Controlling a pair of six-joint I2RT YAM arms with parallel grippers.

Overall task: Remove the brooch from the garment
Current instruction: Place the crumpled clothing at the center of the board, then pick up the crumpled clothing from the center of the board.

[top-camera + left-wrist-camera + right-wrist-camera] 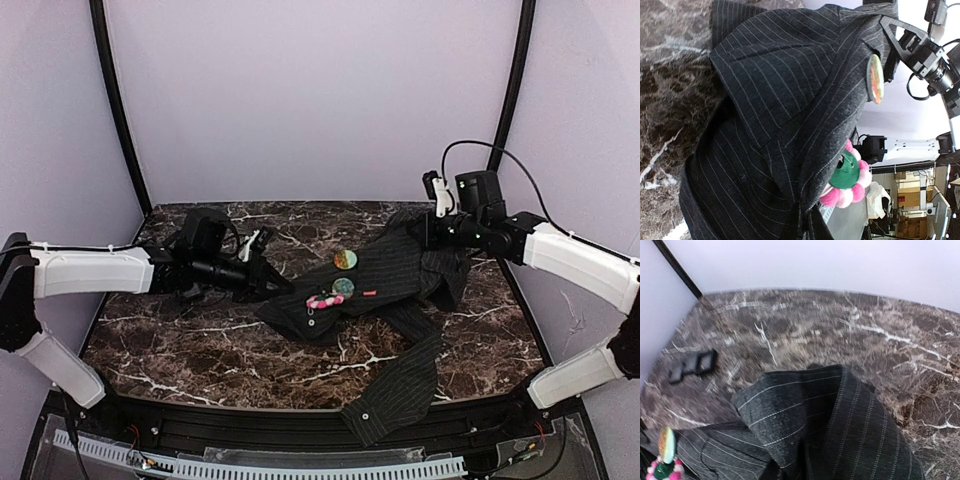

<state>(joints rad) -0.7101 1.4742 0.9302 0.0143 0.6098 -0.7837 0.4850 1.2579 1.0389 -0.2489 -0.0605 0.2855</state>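
With left gripper (274, 283) and right gripper (428, 235) clamped on the dark pinstriped cloth shirt (395, 275) mid-frame, its pink-petalled flower brooch (325, 299) is not yet off.

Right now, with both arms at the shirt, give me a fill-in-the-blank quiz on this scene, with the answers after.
1. The brooch has ___ petals round a green centre.
2. It is pinned to a dark pinstriped ___.
3. The table has a dark ___ top with white veins.
Missing words: pink; shirt; marble.
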